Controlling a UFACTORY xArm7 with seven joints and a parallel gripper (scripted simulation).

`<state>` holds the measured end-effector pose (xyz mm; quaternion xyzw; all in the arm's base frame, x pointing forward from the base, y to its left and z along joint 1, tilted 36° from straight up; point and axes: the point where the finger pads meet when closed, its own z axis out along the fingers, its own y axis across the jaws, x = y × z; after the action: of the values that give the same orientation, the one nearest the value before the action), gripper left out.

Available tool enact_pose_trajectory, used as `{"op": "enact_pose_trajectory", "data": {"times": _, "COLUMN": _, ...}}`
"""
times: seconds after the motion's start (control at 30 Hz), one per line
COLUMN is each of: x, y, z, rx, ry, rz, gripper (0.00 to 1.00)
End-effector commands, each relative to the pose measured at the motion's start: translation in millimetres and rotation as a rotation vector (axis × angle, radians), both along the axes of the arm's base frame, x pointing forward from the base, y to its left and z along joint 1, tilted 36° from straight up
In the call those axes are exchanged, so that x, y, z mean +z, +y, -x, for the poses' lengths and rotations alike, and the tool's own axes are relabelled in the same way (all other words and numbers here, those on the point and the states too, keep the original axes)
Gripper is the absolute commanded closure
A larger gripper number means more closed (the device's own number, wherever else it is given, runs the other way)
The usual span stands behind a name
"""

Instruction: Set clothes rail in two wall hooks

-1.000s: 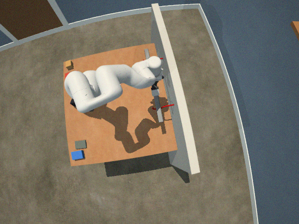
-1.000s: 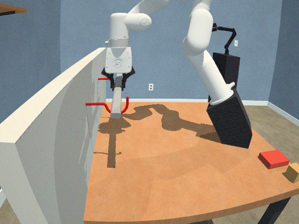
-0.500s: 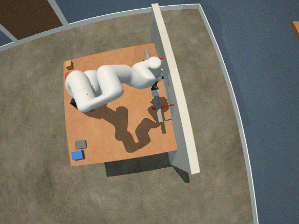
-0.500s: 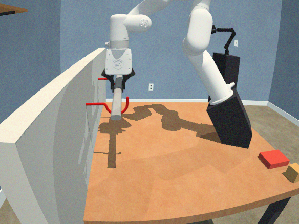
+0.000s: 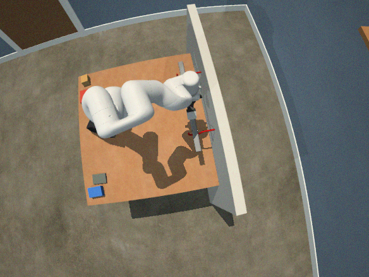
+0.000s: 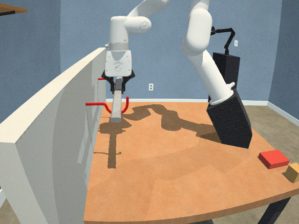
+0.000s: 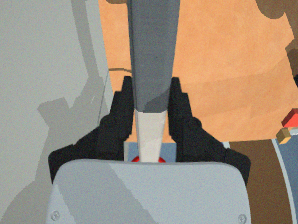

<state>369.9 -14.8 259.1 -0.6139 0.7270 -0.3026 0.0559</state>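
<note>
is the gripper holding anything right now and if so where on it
Yes, the gripper is shut on the grey clothes rail, gripping it around its middle.
</note>
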Motion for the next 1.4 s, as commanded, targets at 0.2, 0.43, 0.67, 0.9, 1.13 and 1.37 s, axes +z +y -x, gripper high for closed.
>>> {"op": "enact_pose_trajectory", "data": {"times": 0.2, "x": 1.7, "y": 0.7, "z": -0.9, "rx": 0.002, "ry": -0.004, "rz": 0.0, "gripper": 1.0}}
{"op": "enact_pose_trajectory", "data": {"times": 0.43, "x": 1.7, "y": 0.7, "z": -0.9, "rx": 0.002, "ry": -0.004, "rz": 0.0, "gripper": 1.0}}
{"op": "enact_pose_trajectory", "data": {"times": 0.67, "x": 1.6, "y": 0.7, "z": -0.9, "rx": 0.002, "ry": -0.004, "rz": 0.0, "gripper": 1.0}}
{"op": "enact_pose_trajectory", "data": {"times": 0.9, "x": -1.1, "y": -0.6, "z": -2.4, "rx": 0.002, "ry": -0.004, "rz": 0.0, "gripper": 0.19}}
{"op": "enact_pose_trajectory", "data": {"times": 1.13, "x": -3.4, "y": -1.6, "z": -3.7, "rx": 0.002, "ry": -0.004, "rz": 0.0, "gripper": 0.19}}
{"op": "enact_pose_trajectory", "data": {"times": 1.37, "x": -3.5, "y": -1.6, "z": -3.7, "rx": 0.002, "ry": -0.004, "rz": 0.0, "gripper": 0.19}}
